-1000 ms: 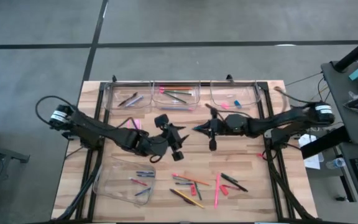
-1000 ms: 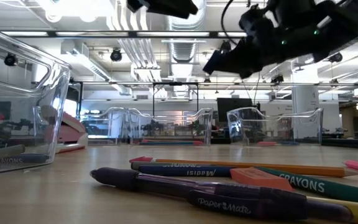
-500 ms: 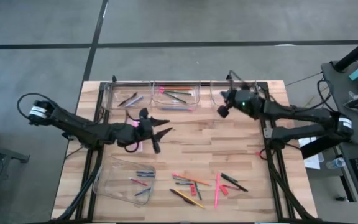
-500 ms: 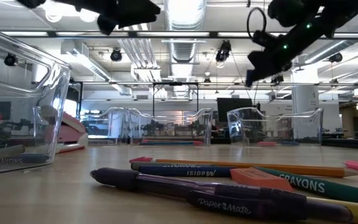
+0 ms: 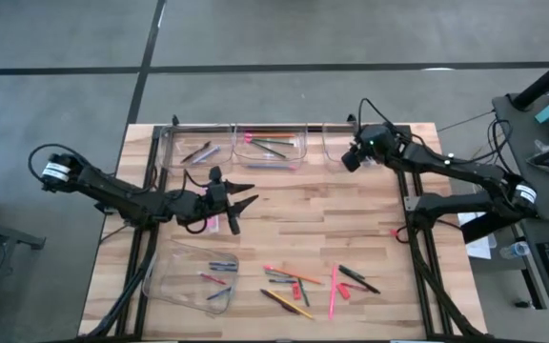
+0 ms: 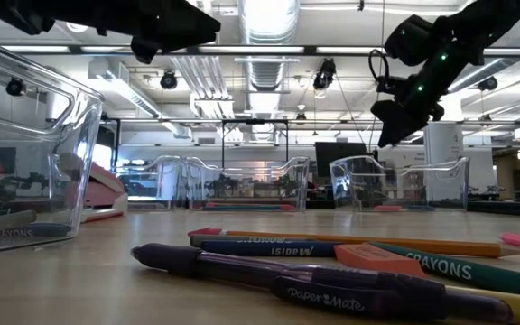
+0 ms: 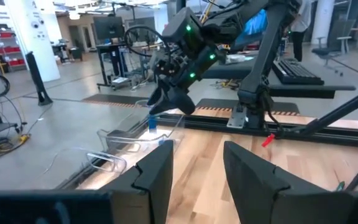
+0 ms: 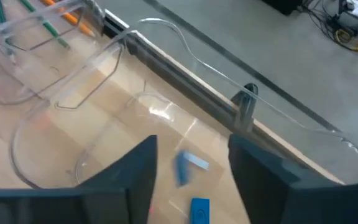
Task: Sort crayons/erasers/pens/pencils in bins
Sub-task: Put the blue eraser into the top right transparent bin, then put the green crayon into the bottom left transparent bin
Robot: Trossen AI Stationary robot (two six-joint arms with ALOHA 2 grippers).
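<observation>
1. A blue eraser (image 8: 189, 165) shows between the right gripper's (image 8: 191, 163) spread fingers, over the floor of the far right bin (image 5: 389, 148); blurred, it looks to be dropping free, with another blue eraser (image 8: 199, 207) already lying in that bin.
2. The right gripper (image 5: 349, 160) hangs over that bin's inner end with its jaws standing apart and nothing between them. My reading is that it is there to let an eraser fall among its own kind.
3. The middle far bin (image 5: 271, 145) holds long pencils and dark sticks, the far left bin (image 5: 194, 148) a few dark sticks, and the near bin (image 5: 191, 276) short crayons.
4. A loose heap waits on the bench (image 5: 284, 217) near its front edge: pencils (image 5: 333, 291), pens (image 5: 357, 277), crayons (image 5: 279, 281) and a pink eraser (image 5: 343, 292). Much sorting remains.
5. The left gripper (image 5: 239, 202) hovers above the bench's middle, between the far bins and the near one, jaws partly apart and empty, probably waiting.
</observation>
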